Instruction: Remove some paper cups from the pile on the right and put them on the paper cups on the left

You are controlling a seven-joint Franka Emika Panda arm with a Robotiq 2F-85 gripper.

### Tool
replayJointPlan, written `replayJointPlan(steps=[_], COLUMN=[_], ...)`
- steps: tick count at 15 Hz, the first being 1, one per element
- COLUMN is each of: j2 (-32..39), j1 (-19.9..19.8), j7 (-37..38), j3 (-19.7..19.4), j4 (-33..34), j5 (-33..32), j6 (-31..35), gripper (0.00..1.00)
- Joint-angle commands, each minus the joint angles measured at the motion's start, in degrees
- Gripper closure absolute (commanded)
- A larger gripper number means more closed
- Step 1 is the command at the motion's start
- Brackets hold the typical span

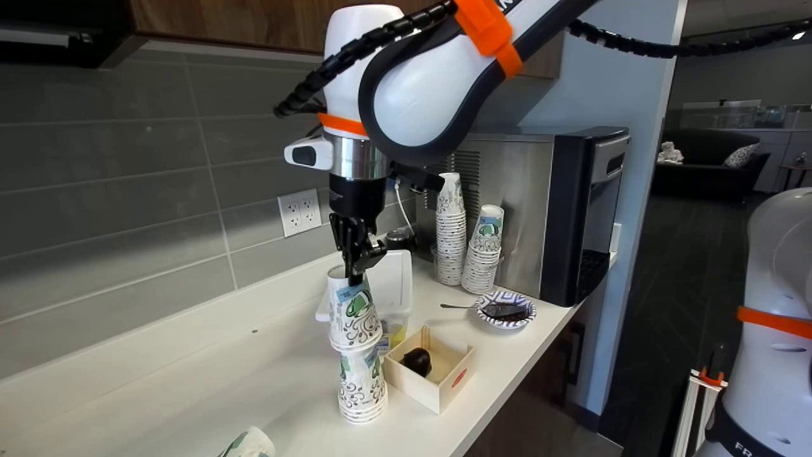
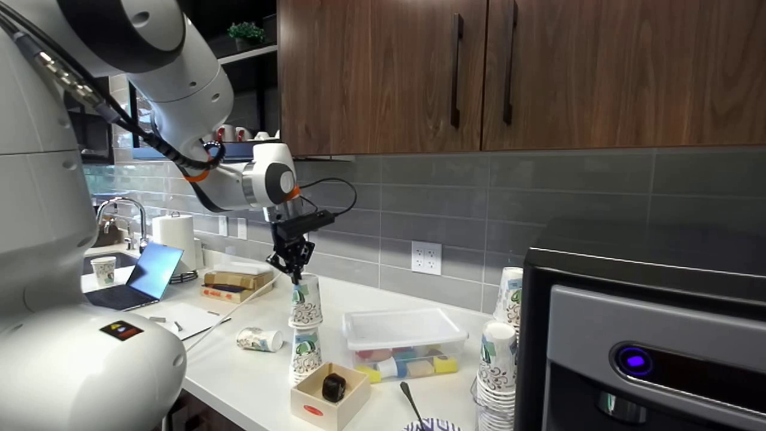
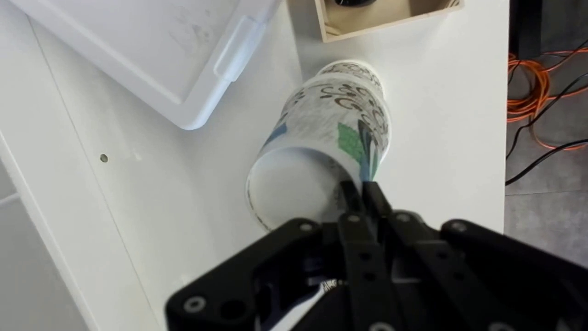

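Note:
My gripper [image 1: 353, 278] is shut on the edge of an upside-down paper cup [image 1: 355, 317]. One finger is inside the raised base edge and one outside, as the wrist view [image 3: 360, 188] shows. The held cup [image 3: 321, 119] tilts slightly, its wide rim right at the top of a short upside-down cup stack [image 1: 363, 387]. I cannot tell whether it rests on that stack or hangs just above it, nor whether more than one cup is held. Two tall cup piles, a back one [image 1: 451, 244] and a front one [image 1: 483, 251], stand beside the ice machine.
A small wooden box [image 2: 353, 402] with a dark object stands against the short stack. A lidded clear bin [image 2: 407, 335] is behind it. A loose cup [image 2: 259, 340] lies on its side. A patterned bowl [image 1: 530, 312] holds a spoon. The tiled wall [image 1: 114, 254] runs behind the counter.

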Motion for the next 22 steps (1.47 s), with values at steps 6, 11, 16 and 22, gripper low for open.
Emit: replayJointPlan(steps=[6, 11, 16, 22], j2=[0.3, 1.6, 3.2, 4.3], j1=[0.1, -0.5, -0.8, -1.3], j7=[-4.8, -4.1, -6.2, -7.4], j3=[-1.7, -1.9, -2.2, -2.3], j4=[-1.0, -0.5, -0.3, 0.6], j5=[6.4, 6.5, 7.0, 7.9], j6=[2.8, 2.6, 4.1, 3.5], gripper=[0.98, 0.98, 0.63, 0.16])
